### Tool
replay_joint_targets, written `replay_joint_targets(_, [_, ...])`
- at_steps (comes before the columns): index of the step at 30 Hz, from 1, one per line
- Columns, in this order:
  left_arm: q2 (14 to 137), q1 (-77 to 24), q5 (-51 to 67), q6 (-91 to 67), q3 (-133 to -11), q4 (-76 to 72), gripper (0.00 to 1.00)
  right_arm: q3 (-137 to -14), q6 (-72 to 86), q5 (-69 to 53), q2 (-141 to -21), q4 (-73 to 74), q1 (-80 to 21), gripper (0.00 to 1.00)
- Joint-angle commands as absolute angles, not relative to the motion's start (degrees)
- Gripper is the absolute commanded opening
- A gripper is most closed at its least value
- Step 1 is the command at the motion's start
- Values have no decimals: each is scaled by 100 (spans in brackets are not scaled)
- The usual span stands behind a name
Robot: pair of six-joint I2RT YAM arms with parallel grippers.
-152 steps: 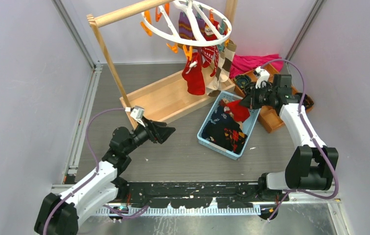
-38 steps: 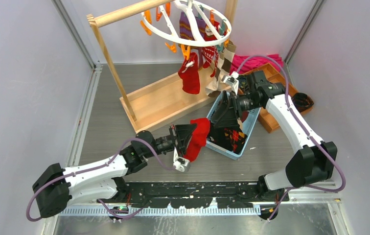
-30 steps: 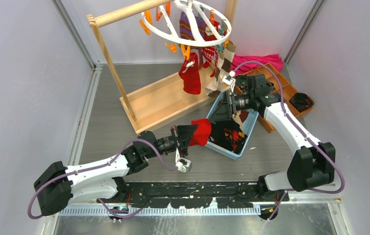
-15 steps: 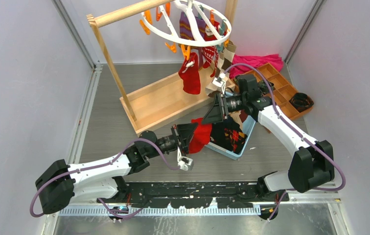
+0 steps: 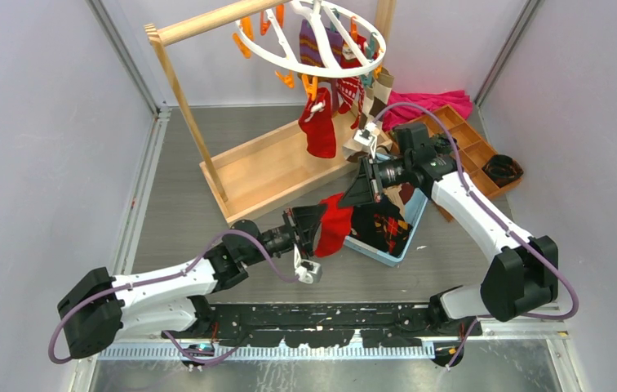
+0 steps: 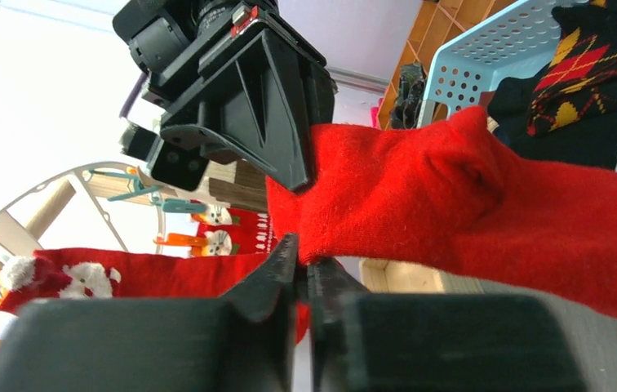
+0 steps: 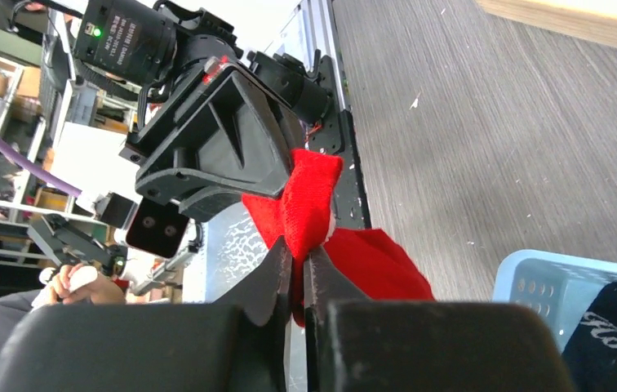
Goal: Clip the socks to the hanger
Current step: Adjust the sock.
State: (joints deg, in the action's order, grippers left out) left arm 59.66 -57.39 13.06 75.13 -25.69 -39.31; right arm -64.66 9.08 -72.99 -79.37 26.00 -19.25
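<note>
A red sock (image 5: 334, 224) hangs in the air between both arms, just left of the blue basket (image 5: 416, 227). My left gripper (image 6: 301, 265) is shut on one edge of the red sock (image 6: 468, 204). My right gripper (image 7: 299, 260) is shut on the same end of the red sock (image 7: 305, 200). In the top view the left gripper (image 5: 317, 231) and right gripper (image 5: 346, 198) face each other closely. The white round hanger (image 5: 315, 37) with orange clips hangs from the wooden rack, with several socks clipped on it, one a red Santa sock (image 5: 318, 126).
The blue basket holds dark patterned socks (image 5: 379, 224). A wooden rack base (image 5: 272, 167) lies behind the grippers. An orange compartment tray (image 5: 464, 147) and pink cloth (image 5: 423, 104) sit at the back right. A black ring (image 5: 503, 170) lies by the right wall.
The right arm swung left from over the basket and shut on the red sock that the left gripper holds. Earlier the left arm had come in and taken that sock from the right.
</note>
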Motion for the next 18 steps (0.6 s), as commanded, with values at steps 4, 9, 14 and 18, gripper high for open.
replay_joint_targets(4, [5364,-5774,1641,5605,-2016,-4366,35,-7189,-1556,-7280,-7763,4655,-1907,1])
replay_joint_targets(9, [4262,-5774,1168,2282,-1541,-4268,52,-7526,-4141,-6799,-7684,6367,-1902,1])
replay_joint_targets(14, [2966,-5766,274,80,-1616,-2567,73,-7404,-5878,-6589,-7487,6988,-1900,1])
replay_joint_targets(18, [2722,-5759,190,-1004,-1699,-1983,82,-7304,-7127,-6645,-7480,7574,-1907,1])
